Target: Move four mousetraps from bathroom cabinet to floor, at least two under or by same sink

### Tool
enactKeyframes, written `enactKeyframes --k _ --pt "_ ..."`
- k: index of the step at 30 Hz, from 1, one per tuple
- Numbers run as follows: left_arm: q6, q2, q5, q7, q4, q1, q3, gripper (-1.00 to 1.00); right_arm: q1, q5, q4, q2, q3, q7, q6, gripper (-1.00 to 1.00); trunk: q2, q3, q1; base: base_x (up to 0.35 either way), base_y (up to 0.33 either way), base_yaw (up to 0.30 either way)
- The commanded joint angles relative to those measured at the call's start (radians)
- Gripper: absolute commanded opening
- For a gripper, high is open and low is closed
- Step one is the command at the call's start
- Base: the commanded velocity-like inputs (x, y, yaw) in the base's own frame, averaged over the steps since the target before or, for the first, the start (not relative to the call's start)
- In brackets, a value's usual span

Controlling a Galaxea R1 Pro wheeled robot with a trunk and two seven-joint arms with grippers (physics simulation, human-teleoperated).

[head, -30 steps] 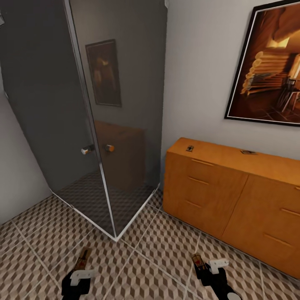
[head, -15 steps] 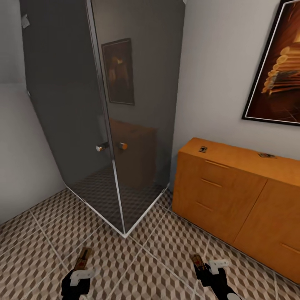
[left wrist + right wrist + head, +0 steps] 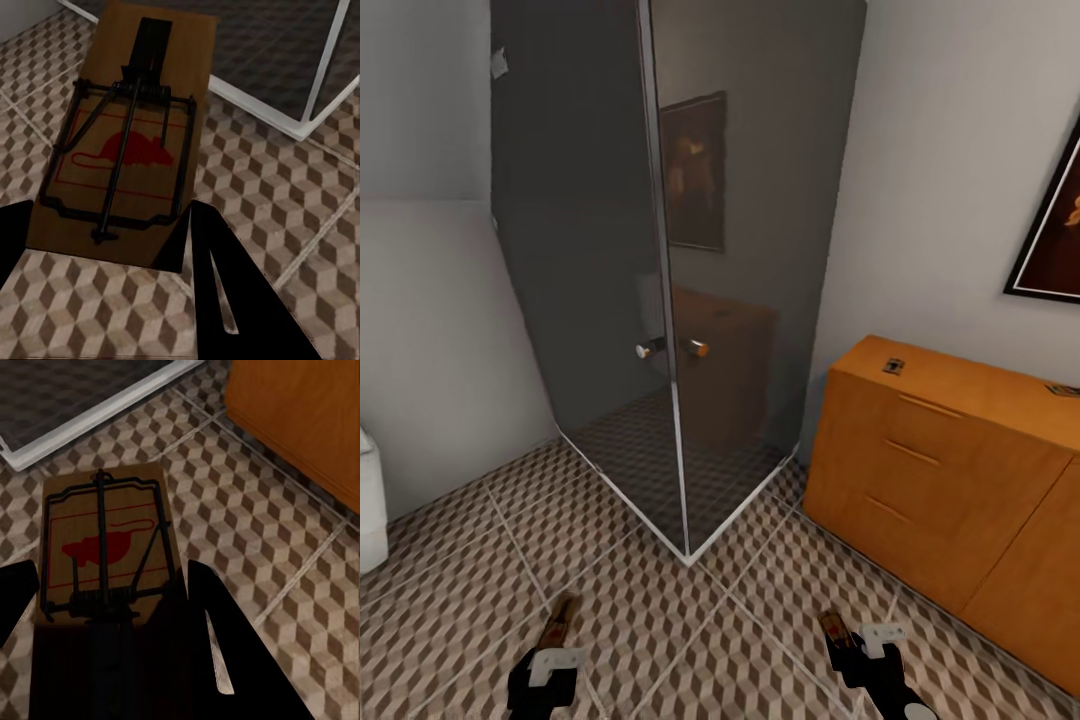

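In the head view's lower left, the left gripper [image 3: 557,640] pinches a flat tan wooden mousetrap with a red mouse mark [image 3: 131,142]; its long axis runs straight out from the fingers. At lower right, the right gripper [image 3: 850,640] clamps a second tan mousetrap [image 3: 105,547], likewise pointing forward. Both hang over the cube-patterned tiled bathroom floor [image 3: 740,640]. Two more small mousetraps [image 3: 893,366] lie on the flat top of the orange-brown wooden cabinet [image 3: 940,480] at right, one near its left end and one at the frame's right edge. A dark glass shower enclosure [image 3: 660,280] fills the centre.
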Motion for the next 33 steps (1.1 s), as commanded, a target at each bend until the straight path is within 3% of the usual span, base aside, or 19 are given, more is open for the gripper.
enactKeyframes --k 1,33 --pt "-0.003 -0.001 -0.005 0.012 0.003 -0.001 -0.008 -1.00 0.000 0.004 0.000 -0.001 0.001 0.000 -0.003 -1.00 -0.001 -0.001 0.000 0.000 0.000 0.259" --pt "-0.003 -0.002 -0.005 0.012 0.003 -0.001 -0.008 -1.00 0.000 0.004 0.002 0.001 0.001 -0.002 -0.003 -1.00 -0.001 -0.001 0.000 0.000 0.000 0.272"
